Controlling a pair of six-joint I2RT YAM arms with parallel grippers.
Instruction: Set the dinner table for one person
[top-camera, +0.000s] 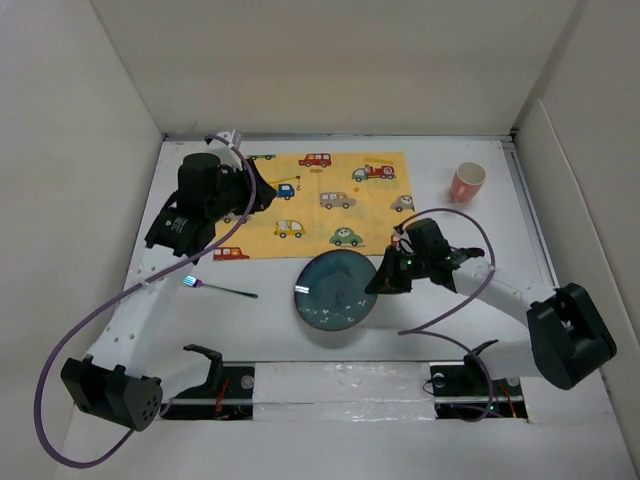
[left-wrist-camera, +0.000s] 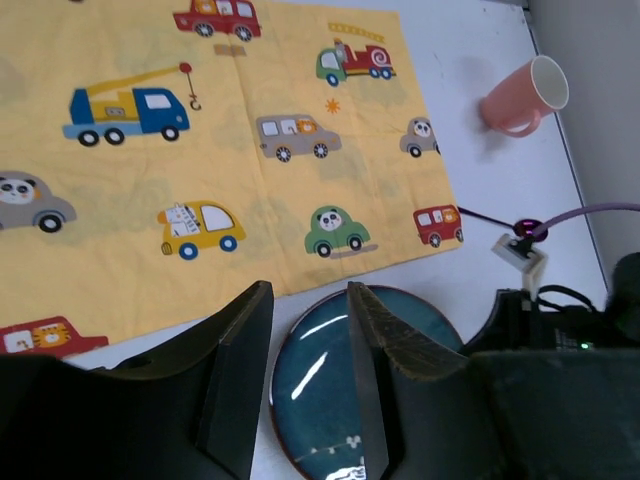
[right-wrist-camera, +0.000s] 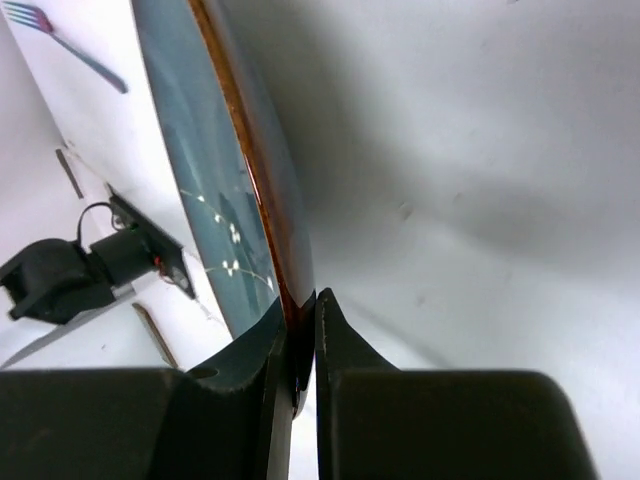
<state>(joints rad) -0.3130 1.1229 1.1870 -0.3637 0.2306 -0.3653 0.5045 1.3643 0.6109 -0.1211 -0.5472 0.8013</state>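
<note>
R gripper (right-wrist-camera: 303, 310): jaws clamped thin on the rim of the blue plate (right-wrist-camera: 200, 150), glaze on one pad, underside on the other. In the top view that's the plate's 3 o'clock edge. An edge pinch makes sense, since a flat plate offers no other hold. There's a shadow under it, so it's held up off the surface.

L gripper (left-wrist-camera: 307, 290): jaws apart, nothing btwn them, hanging over the car-print cloth (top-camera: 320, 205) near its 9 o'clock side. I'd guess it's parked there or ready to pin the cloth.

Outward now: the plate is just off the cloth's 6 o'clock edge, not on it yet. The likely step is carrying it toward 12, onto the cloth's centre.

Fork (top-camera: 220, 288) lies at the plate's 9 o'clock, apart from it. Pink cup (top-camera: 466, 182) stands at 2 o'clock off the cloth.

All but the plate rests on the white dinner table (top-camera: 440, 160).
</note>
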